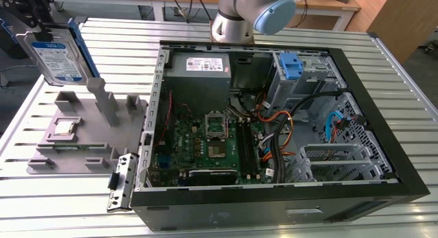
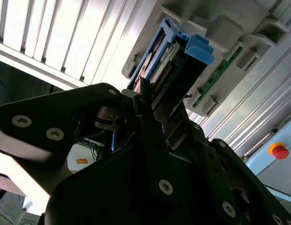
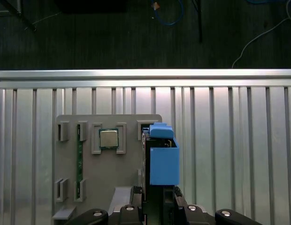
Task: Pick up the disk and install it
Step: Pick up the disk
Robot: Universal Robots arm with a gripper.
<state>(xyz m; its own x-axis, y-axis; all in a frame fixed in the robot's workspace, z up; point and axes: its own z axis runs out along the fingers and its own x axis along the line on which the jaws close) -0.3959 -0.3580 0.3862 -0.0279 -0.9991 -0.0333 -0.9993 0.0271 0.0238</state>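
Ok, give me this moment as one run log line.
hand: shut on disk | disk: held on edge above grey tray, exterior view's left | computer case: open, disk not installed

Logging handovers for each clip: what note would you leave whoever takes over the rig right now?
Gripper: shut on the disk, which it holds upright.
Disk: raised over the grey holder, to the exterior view's left of the open case.
Done: disk picked up.
Left: disk not yet in the case.
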